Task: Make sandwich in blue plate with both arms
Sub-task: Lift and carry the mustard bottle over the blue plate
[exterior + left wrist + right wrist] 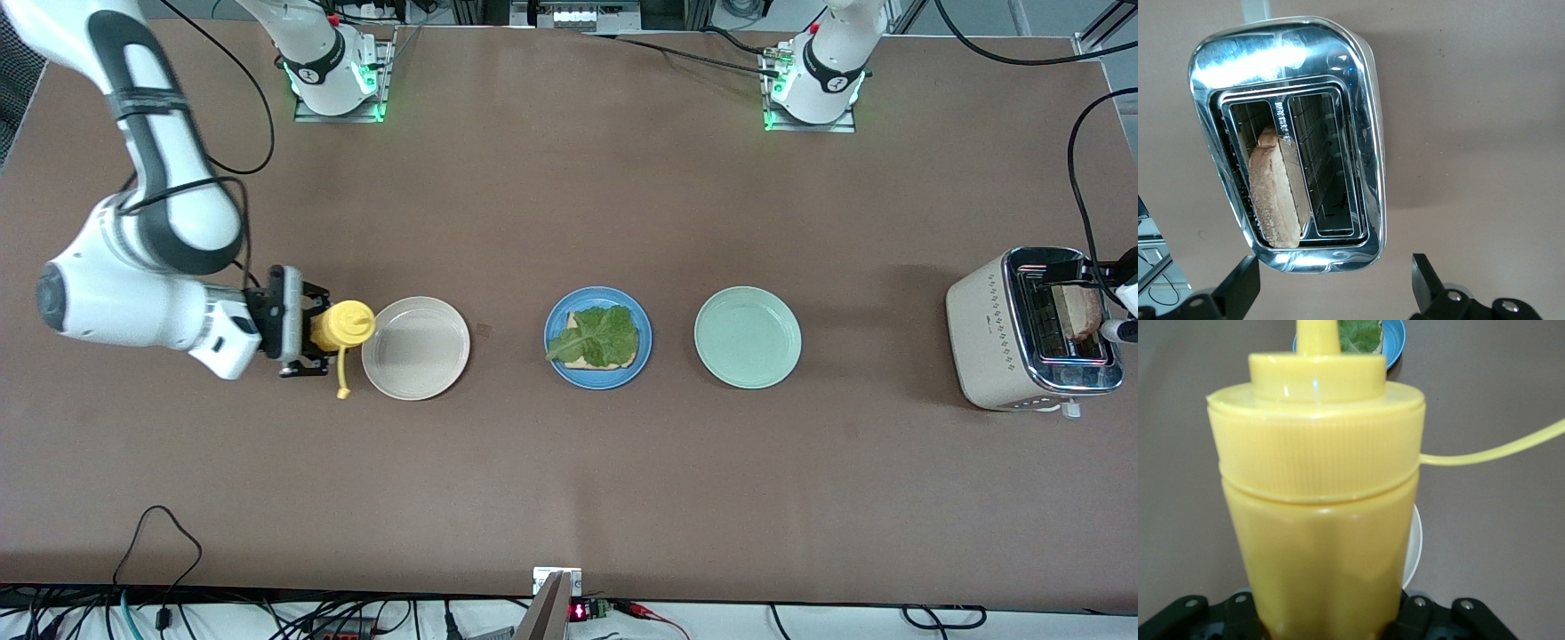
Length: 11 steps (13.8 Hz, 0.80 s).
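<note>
Right gripper [307, 331] is clamped on a yellow squeeze bottle [342, 326] at the right arm's end of the table, bottle lying sideways between the fingers, cap pointing toward the cream plate [415, 348] just beside it. A thin yellow cap strap [341, 373] hangs down from the bottle. In the right wrist view the bottle [1318, 500] fills the frame, body seated between the black fingers [1238, 613].

Blue plate [597, 338] sits mid-table, well apart from both grippers — on it one bread slice [578, 360] with a green lettuce leaf [597, 336] on top, no second slice on it yet. Mint-green plate [747, 337] lies beside it toward the left arm's end.

Left gripper [1335, 283] hovers over the toaster [1291, 140] at the left arm's end, fingers [1238, 287] spread wide, gripping nothing. A toasted bread slice [1275, 193] stands in one slot, under the fingers — not touched.
</note>
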{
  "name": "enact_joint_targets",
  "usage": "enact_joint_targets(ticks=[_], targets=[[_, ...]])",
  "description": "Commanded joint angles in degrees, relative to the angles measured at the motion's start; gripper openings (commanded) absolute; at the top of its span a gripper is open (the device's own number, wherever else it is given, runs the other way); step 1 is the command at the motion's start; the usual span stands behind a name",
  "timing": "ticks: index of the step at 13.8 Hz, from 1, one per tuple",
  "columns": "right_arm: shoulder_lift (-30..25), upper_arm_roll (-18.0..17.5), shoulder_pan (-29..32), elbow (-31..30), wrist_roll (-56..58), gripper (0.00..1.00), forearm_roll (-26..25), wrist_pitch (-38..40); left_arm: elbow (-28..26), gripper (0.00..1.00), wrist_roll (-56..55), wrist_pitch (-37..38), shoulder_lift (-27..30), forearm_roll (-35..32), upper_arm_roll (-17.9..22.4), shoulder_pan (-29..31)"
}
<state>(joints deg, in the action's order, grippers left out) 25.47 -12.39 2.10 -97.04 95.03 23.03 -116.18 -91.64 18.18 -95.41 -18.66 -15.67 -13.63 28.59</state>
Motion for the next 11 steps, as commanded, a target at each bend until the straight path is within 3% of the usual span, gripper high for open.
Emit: enact_joint_targets(ticks=[1, 8, 11], targets=[[-1.3, 0.6, -6.1, -0.9, -8.4, 0.0, -6.0, -3.9, 0.1, 1.0, 0.6, 0.9, 0.6, -0.9, -0.3, 0.1], [3.8, 1.4, -19.8, -0.2, -29.7, 0.0, -21.0, -12.7, 0.1, 1.0, 0.6, 0.9, 0.6, -0.9, -0.3, 0.2], [8.0, 5.4, -26.3, 3.0, -34.2, 0.0, -23.6, -14.6, 0.1, 1.0, 0.6, 0.8, 0.6, -0.9, -0.3, 0.2]])
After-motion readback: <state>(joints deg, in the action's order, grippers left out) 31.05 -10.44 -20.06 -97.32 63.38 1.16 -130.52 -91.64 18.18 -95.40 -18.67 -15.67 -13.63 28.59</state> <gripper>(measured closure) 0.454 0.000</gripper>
